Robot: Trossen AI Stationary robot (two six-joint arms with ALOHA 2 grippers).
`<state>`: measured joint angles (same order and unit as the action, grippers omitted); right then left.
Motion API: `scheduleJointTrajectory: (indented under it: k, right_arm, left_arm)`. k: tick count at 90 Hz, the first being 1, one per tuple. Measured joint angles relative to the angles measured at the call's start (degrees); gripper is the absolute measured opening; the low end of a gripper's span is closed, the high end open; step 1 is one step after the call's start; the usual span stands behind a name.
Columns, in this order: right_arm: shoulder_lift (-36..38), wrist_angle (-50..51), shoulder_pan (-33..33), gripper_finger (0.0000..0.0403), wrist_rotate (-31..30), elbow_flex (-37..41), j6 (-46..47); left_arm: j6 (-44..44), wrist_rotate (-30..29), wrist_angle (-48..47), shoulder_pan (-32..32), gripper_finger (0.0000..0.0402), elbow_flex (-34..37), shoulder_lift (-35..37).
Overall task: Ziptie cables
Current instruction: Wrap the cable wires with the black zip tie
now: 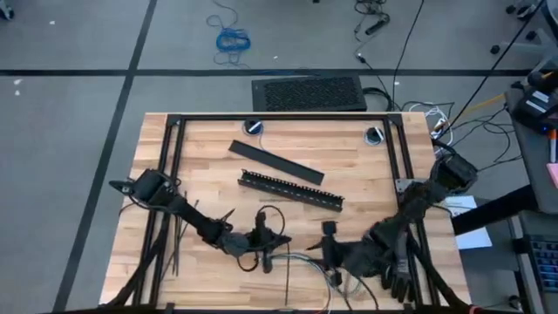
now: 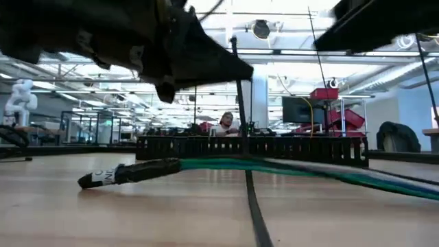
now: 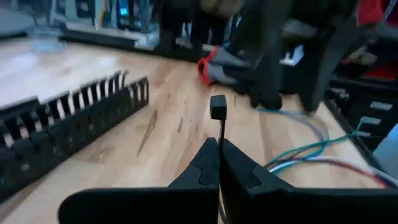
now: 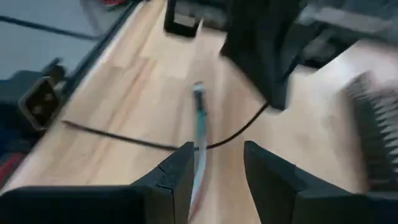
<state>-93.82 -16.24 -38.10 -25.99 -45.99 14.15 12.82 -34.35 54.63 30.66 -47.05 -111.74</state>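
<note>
Left hand [image 3: 219, 163]: clenched on a ziptie [image 3: 219, 118] standing upright from its fingertips. Right hand [image 4: 214, 163]: released, cables [image 4: 199, 134] between its fingers on the bench [image 1: 209, 174]. Slotted bar [image 1: 290, 189] beyond both hands. Room: person seated behind bar.

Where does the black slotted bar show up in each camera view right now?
High view: slotted bar lies mid-table, angled.
Low view: it spans the background, behind the cables.
Left wrist view: it runs along the picture's left.
Right wrist view: only its blurred teeth at the right edge.
Shared landmark: the wooden table.
</note>
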Motion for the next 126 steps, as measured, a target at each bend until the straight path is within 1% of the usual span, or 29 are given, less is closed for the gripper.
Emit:
scheduleJointTrajectory:
  k: [3, 7, 11, 14, 21, 33, 46, 50, 60, 68, 76, 85, 94, 126]
  right_arm:
    - [0.0, -3.1, 1.2, 0.013, 4.5, 0.4, -0.2]
    - [0.0, -6.2, 2.5, 0.013, 9.0, 0.6, -1.0]
    - [0.0, -7.8, 3.3, 0.013, 11.9, 0.7, -1.2]
    - [0.1, -7.7, 3.7, 0.013, 12.6, 0.7, -1.3]
    - [-0.1, -5.3, 4.3, 0.013, 11.8, 0.7, -0.3]
    - [-2.8, -2.3, 4.2, 0.013, 8.1, 0.8, 3.6]
    - [-6.4, -4.3, 3.5, 0.013, 7.8, 0.8, 5.1]
    - [-7.1, -5.4, 3.5, 0.013, 6.8, 0.8, 5.2]
    - [-7.6, -6.8, 3.3, 0.013, 4.4, 0.8, 4.8]
    - [-7.5, -6.8, 3.3, 0.013, 4.2, 0.8, 4.6]
    - [-7.5, -6.1, 3.3, 0.013, 6.6, 0.8, 5.1]
    - [-7.5, -4.9, 3.2, 0.013, 11.4, 0.8, 6.2]
    - [-7.5, -6.1, 2.8, 0.013, 15.5, 0.8, 6.2]
    - [-7.5, -9.2, 2.5, 0.013, 15.5, 0.8, 4.7]
  left_arm:
    - [-0.1, 0.0, 1.0, 0.2, 0.0, 0.3, 0.0]
    - [0.2, -0.1, 1.6, 0.3, 0.0, 0.8, 0.0]
    - [1.0, -0.2, 1.6, 0.2, 0.0, 1.0, 0.0]
    - [2.3, -0.2, 1.4, 0.2, 0.0, 1.4, 0.0]
    - [4.7, -1.2, 0.0, 0.2, 0.0, 1.6, -0.6]
    - [5.2, -3.3, -1.9, 1.2, 0.0, 1.7, -1.1]
    - [6.4, -4.4, -5.4, 1.2, 0.0, 1.7, -1.1]
    - [7.1, -4.6, -6.1, 1.2, 0.0, 1.7, -1.1]
    - [9.0, -4.7, -9.0, 1.0, 0.0, 1.6, -1.1]
    - [10.5, -4.8, -10.3, 0.9, 0.0, 1.6, -1.1]
    - [10.8, -5.0, -11.7, 0.9, 0.0, 1.7, -1.1]
    - [10.8, -5.0, -11.9, 0.9, 0.0, 1.7, -1.1]
    - [10.9, -5.1, -12.9, 0.8, 0.0, 1.7, -1.1]
    - [10.9, -5.2, -13.6, 0.8, 0.0, 1.7, -1.1]
